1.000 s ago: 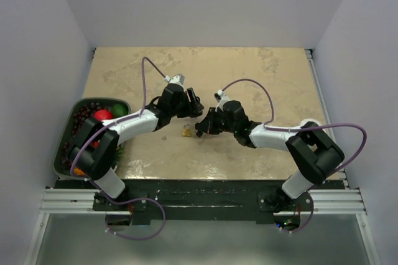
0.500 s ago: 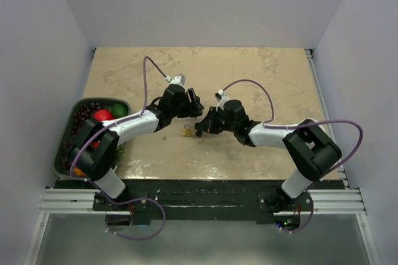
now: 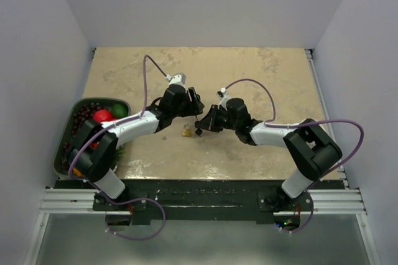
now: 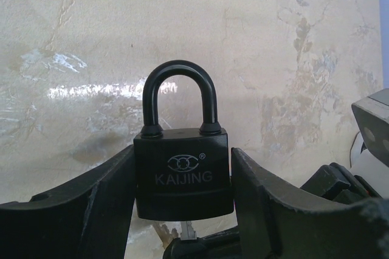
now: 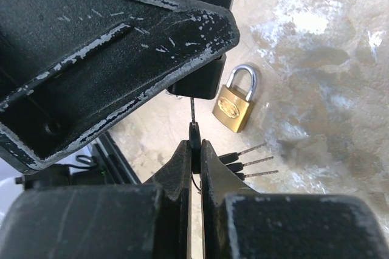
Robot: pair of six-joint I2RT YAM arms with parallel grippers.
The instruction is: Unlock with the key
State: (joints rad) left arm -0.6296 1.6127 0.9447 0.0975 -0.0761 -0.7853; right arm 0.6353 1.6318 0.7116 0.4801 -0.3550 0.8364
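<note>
Over the middle of the surface (image 3: 261,78), the left pincer (image 3: 196,109) clamps a black padlock (image 4: 182,177) by its sides. The right pincer (image 5: 194,149) pinches a key (image 5: 193,132), blade tip at the padlock's underside.

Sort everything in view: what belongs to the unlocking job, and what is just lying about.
Job: black padlock, held by the left gripper; key, pinched in the right gripper.
Lying about: brass padlock; three other keys; fruit tray.
</note>
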